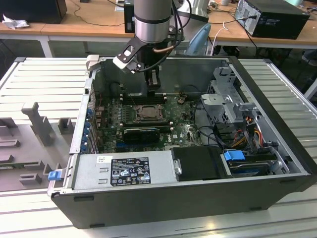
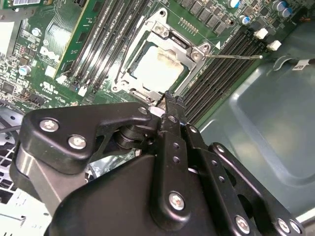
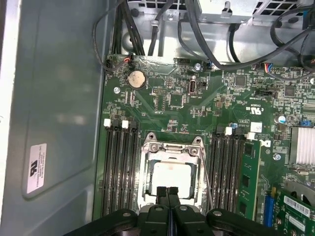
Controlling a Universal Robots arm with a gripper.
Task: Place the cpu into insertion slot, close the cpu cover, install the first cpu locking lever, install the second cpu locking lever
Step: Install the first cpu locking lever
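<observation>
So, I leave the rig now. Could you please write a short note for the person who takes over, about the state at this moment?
Gripper: jaws shut, holding nothing, tips at the edge of the insertion slot.
Cpu: sits in the slot.
Cpu cover: lies down over the cpu, whose top shows through the cut-out.
Done: cpu placed; cover closed, as it seems.
Left: one locking lever juts out sideways from the socket, seemingly unlatched. I cannot tell the other lever's state.

My arm [image 1: 152, 20] points straight down, and my gripper [image 3: 167, 190] hangs low with both fingers pressed together.
</observation>
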